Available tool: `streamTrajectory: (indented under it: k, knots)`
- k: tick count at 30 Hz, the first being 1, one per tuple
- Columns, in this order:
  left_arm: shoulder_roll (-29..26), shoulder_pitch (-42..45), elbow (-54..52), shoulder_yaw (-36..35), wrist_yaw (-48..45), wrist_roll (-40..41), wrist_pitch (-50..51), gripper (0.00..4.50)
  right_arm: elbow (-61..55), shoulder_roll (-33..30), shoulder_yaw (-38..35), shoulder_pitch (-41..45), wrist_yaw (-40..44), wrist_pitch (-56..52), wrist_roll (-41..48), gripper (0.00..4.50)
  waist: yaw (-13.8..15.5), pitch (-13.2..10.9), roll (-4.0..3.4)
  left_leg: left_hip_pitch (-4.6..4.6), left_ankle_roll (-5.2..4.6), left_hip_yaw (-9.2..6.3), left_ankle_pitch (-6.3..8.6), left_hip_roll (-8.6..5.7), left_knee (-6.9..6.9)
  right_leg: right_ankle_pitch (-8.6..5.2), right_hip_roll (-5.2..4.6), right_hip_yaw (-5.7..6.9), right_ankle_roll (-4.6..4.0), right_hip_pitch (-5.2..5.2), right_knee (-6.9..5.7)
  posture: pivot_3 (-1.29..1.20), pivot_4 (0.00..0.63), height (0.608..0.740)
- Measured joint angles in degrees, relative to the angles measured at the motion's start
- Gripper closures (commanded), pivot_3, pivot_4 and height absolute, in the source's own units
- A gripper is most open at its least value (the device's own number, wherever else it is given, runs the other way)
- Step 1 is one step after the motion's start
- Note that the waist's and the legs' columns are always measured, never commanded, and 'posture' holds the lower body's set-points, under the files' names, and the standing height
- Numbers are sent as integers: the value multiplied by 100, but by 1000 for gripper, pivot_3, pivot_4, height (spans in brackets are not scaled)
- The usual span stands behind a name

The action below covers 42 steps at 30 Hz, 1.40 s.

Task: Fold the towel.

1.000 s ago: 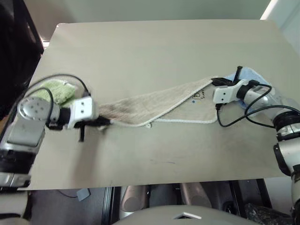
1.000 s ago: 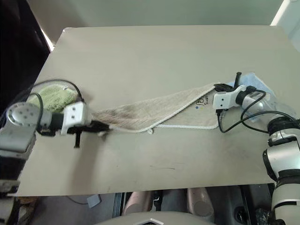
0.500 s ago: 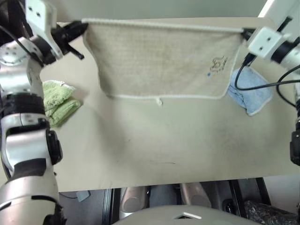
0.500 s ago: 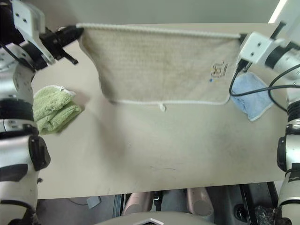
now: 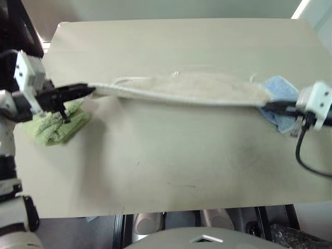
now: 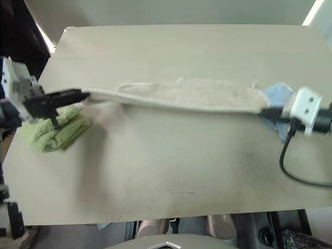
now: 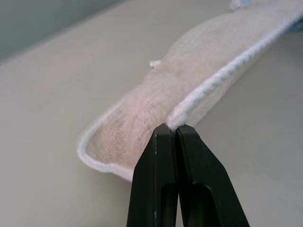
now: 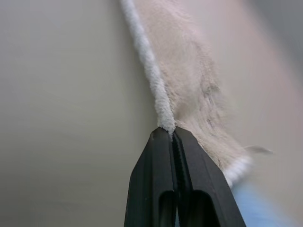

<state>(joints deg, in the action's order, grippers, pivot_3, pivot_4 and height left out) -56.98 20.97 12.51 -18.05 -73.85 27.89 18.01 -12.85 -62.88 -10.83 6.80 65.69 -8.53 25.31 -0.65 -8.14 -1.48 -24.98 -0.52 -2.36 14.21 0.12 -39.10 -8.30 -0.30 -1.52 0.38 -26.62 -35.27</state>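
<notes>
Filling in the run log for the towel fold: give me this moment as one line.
left gripper: shut on towel edging | right gripper: shut on towel edging | beige towel: stretched between both above table | fold: not yet laid

A beige terry-cloth towel (image 5: 192, 89) with white corded edging stretches in a long, narrow band across the tan table, running from one side to the other. Its near edge is pulled taut and straight, raised slightly at both ends, while the rest of the cloth sags behind it onto the tabletop in a shallow, loosely doubled strip. A small white loop (image 5: 176, 73) pokes up from the far edge near the middle.
</notes>
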Motion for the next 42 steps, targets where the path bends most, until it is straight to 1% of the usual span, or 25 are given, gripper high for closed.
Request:
streamTrajectory:
  k: [2,3,5,7,8,10,13,16,19,21,22,23,26,29,33,36,38,39,40,42]
  knots:
    - [-19,-513,-231,-77,2,-5,66,4500,-599,-1,-59,-528,46,-383,194,4458,-1,0,1,11,-7,0,21,-1,-5,-29,0,-1,-40,11,-1,0,150,736]
    - [-19,-693,-356,-90,16,-7,86,4500,-821,-1,-134,-695,46,-548,257,4458,-2,-2,4,9,-36,0,37,-3,-9,-28,0,-5,-44,11,0,0,150,736]
    - [-49,-883,-508,-154,32,-4,126,4500,-1084,-1,-249,-856,52,-754,349,4458,-1,0,17,16,-73,-3,33,-5,-21,-4,-1,-6,-45,24,-2,0,150,736]
    - [-141,-1003,-593,-236,38,2,174,4500,-1257,-1,-299,-984,69,-918,408,4458,2,-2,31,49,-75,-7,12,-8,-23,19,0,-7,-60,58,-1,0,150,736]
    - [-174,-1032,-594,-281,38,4,189,4500,-1278,-1,-306,-1001,78,-996,435,4458,1,-3,32,70,-76,-7,5,-10,-22,25,0,-13,-65,77,-1,0,150,736]
    - [-226,-1063,-603,-371,40,5,191,4500,-1272,2,-306,-967,87,-1087,441,4458,-7,-4,34,101,-63,-8,13,-15,-18,-1,0,-19,-22,105,2,0,150,736]
    - [-240,-1006,-588,-341,52,-46,135,4500,-1120,35,-179,-574,82,-1093,400,4458,-31,-4,34,105,-20,-10,34,-18,-19,3,1,-23,-28,106,0,0,150,736]
    - [-203,-432,-226,-62,287,-371,-237,4500,-669,131,75,0,32,-1020,116,4458,-25,-1,38,115,-27,-18,16,-19,-21,14,1,-23,-33,119,-3,0,150,736]
    - [-132,231,480,283,560,-844,-743,4500,-199,235,384,399,-34,-808,-255,4458,-11,-1,37,116,-82,-21,-21,-22,-29,44,-1,-23,-26,120,-11,0,150,736]
    - [-6,651,962,588,636,-1151,-1115,4500,102,393,607,701,-60,-696,-456,4458,-11,0,36,114,-84,-22,-24,-23,-30,46,0,-21,-22,114,-16,0,150,736]
    - [106,986,1358,815,703,-1368,-1375,4500,354,475,778,950,-90,-625,-599,4458,-10,-1,36,108,-86,-21,-28,-23,-29,54,0,-20,-33,106,-17,0,150,736]
    - [224,1315,1713,1012,774,-1581,-1600,4500,610,580,910,1201,-125,-554,-758,4458,-3,0,36,102,-87,-22,-32,-23,-31,75,0,-18,-63,100,-17,0,150,736]
    - [524,2040,2613,1527,949,-2132,-2202,4500,1414,822,1256,1775,-207,-240,-1236,4458,8,0,37,82,-79,-23,-27,-25,-24,76,-4,-14,-49,80,-3,0,150,736]
    - [748,2492,3371,1946,1049,-2614,-2785,4500,2351,1096,1577,2214,-303,201,-1699,4458,15,-1,36,59,-79,-21,-19,-26,-9,116,-6,-12,14,54,23,0,150,736]
    - [1028,2934,4160,2259,1198,-3024,-3220,4500,3263,1310,1843,2655,-333,658,-2138,4458,16,-1,36,-4,-78,-20,-20,-25,-8,121,-8,-10,23,-7,23,0,150,736]
    - [1177,3148,4611,2459,1313,-3285,-3476,4500,3869,1406,1927,2948,-385,1024,-2419,4458,23,-1,36,-11,-74,-20,-22,-24,-5,121,-8,-8,24,-10,28,0,150,736]
    - [1248,3209,4808,2574,1329,-3454,-3610,4019,4155,1454,1973,3099,-410,1231,-2566,4500,24,-1,35,-10,-78,-19,-20,-25,-4,121,-8,-9,24,-10,29,0,150,736]
    - [1272,3219,4902,2609,1340,-3510,-3644,3864,4259,1466,1995,3147,-414,1319,-2615,4500,24,-1,36,-10,-78,-20,-20,-24,-5,121,-8,-8,24,-9,28,0,150,736]
    - [1277,3220,4955,2625,1349,-3573,-3650,3510,4333,1472,2010,3182,-415,1353,-2645,4500,24,-1,36,-10,-78,-19,-20,-24,-6,122,-8,-9,24,-9,27,0,150,736]
    - [1277,3242,5072,2654,1370,-3643,-3660,2909,4454,1476,2018,3218,-416,1442,-2691,4057,25,-1,36,-10,-80,-19,-19,-24,-6,125,-8,-8,22,-9,24,0,150,736]
